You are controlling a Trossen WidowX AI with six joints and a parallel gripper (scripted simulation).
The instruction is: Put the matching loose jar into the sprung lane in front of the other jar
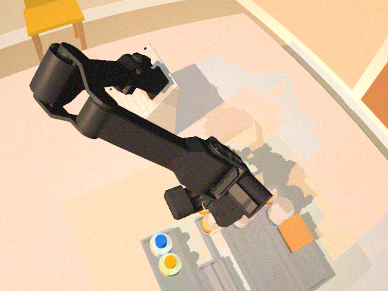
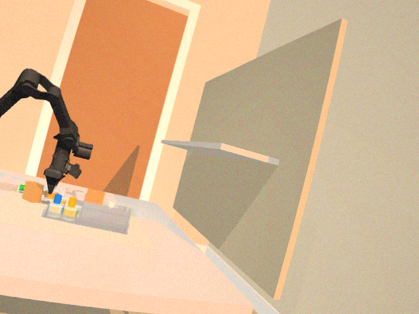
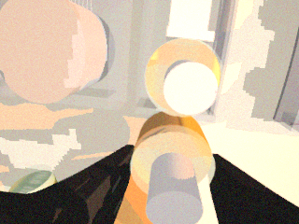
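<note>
Amber jar (image 3: 171, 171) with pale lid, tilted, just before its matching twin (image 3: 183, 77) (upright in the lane).
</note>
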